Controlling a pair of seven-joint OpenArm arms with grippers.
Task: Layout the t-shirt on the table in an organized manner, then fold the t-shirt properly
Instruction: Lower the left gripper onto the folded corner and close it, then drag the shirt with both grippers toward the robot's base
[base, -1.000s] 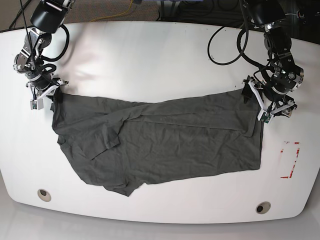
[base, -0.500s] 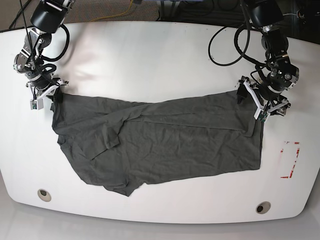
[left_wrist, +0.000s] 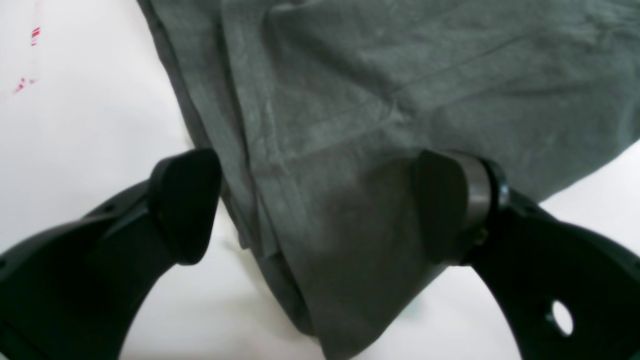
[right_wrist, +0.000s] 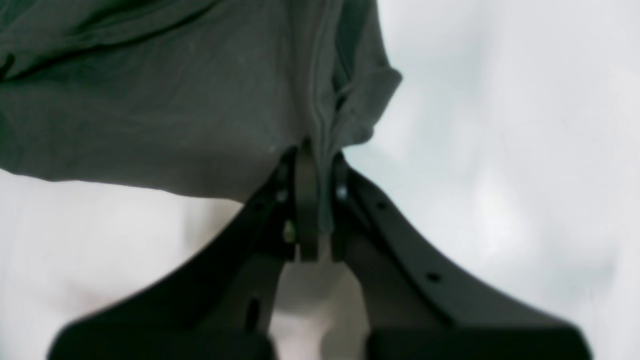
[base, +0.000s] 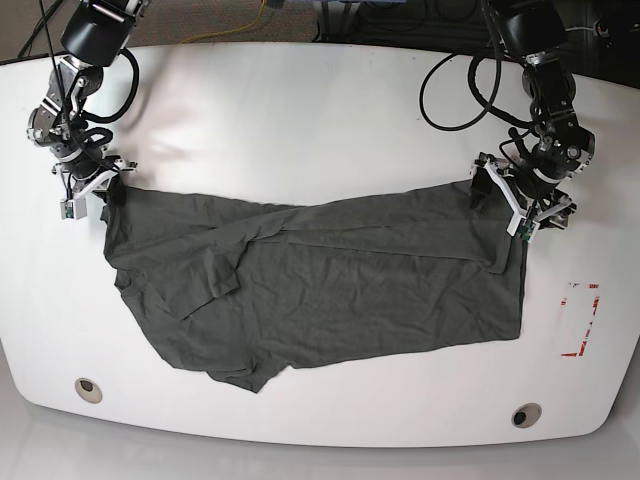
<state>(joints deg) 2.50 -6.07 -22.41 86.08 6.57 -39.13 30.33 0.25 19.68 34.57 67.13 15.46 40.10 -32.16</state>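
A: Shirt position?
B: t-shirt (base: 320, 285) spread wrinkled across the counter (base: 300, 110), one corner folded over.
A: End effectors?
B: Right end effector (right_wrist: 320, 200) clenched on a bunched shirt edge. Left end effector (left_wrist: 320, 205) spread wide, released, straddling the opposite corner.
A: Anything unclear?
B: Right wrist view blurry; grip on the fabric there still clear.

— What can't you make out here?
— The right wrist view is soft; the t-shirt (right_wrist: 150, 115) runs off its top and left edges.
— And yours on the left?
— The t-shirt's corner leaves the bottom edge there.
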